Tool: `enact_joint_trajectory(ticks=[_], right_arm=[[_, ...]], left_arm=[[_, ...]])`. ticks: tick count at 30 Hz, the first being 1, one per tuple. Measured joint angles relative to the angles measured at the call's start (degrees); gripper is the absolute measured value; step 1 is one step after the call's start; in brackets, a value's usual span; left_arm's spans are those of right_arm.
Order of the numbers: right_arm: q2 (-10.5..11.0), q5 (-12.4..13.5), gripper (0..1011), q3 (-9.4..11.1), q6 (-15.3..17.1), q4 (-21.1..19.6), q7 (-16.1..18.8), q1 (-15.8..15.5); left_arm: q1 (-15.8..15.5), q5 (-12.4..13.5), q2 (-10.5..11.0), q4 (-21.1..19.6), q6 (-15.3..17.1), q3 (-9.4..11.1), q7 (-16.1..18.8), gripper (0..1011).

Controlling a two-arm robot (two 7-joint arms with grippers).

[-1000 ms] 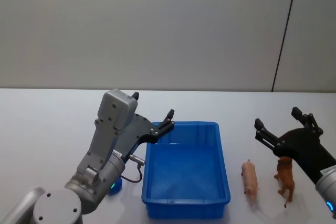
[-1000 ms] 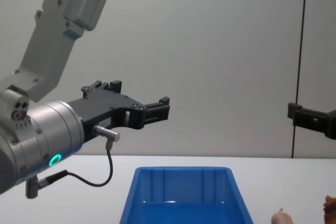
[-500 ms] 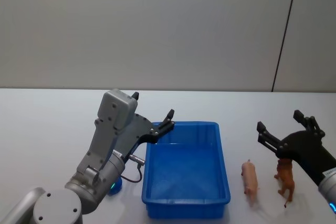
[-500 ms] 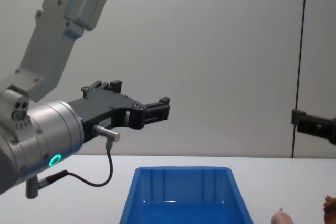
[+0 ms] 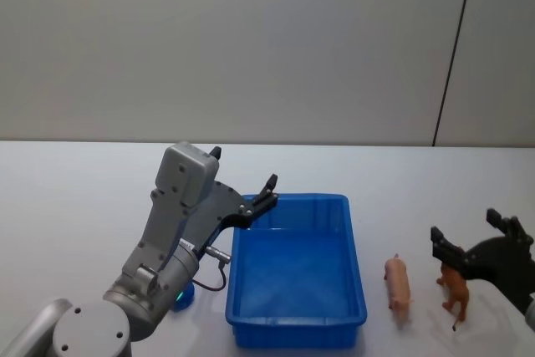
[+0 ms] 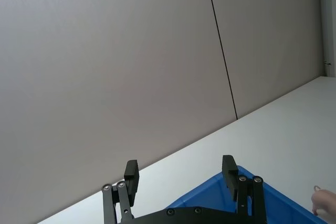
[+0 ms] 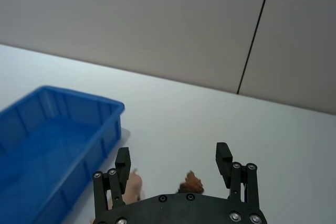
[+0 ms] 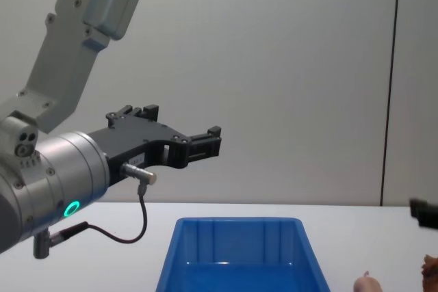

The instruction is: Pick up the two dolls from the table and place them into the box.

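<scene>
Head view, items as found.

Table [image 5: 75,206]: plain white top. Bare surface runs wide to the left of the bin and beyond its far rim to the grey wall [image 5: 251,48].

Blue bin [image 5: 358,267]: rectangular, with its long axis running near to far, set at the table's middle. Its blue floor shows from rim to rim.

Left gripper [image 5: 243,166]: raised over the bin's far left corner and well above the rim. Fingers spread wide, gripping nothing and touching nothing.

Pink doll [image 5: 398,283]: lies on the table just right of the bin. A narrow strip of table separates it from the bin's right wall. Its long axis runs near to far, roughly parallel to that wall. Which end is the head is hard to make out.

Reddish-brown doll [image 5: 456,290]: four-legged, on the table right of the pink doll, with a clear gap between the two. Its body also runs near to far.

Right gripper [image 5: 465,225]: low over the table at the right edge, directly over the reddish-brown doll's far end. Fingers stand wide apart and hold nothing. In the right wrist view the doll's brown top sits between the two fingers, close to the palm. Open table lies ahead of the fingertips, and the bin's corner is off to one side.
</scene>
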Motion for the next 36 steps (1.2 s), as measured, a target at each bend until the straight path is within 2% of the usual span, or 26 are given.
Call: enact_joint_trajectory(ticks=[11,18,32,36], right_arm=[[0.42,-1.62,1000,0.25,4.25,3.23,-0.28,0.03],[-0.24,-2.24,1001,-0.15,6.94,5.58,-0.03,0.78],[-2.14,-1.5,1000,-0.9,11.68,9.08,0.98,2.82],[-2.58,-1.13,941,-1.0,12.93,9.89,0.95,3.37]], left_arm=[[0.0,0.0,0.0,0.0,0.0,0.0,0.0,1000],[0.0,0.0,0.0,0.0,0.0,0.0,0.0,1000],[0.0,0.0,0.0,0.0,0.0,0.0,0.0,1000],[0.0,0.0,0.0,0.0,0.0,0.0,0.0,1000]])
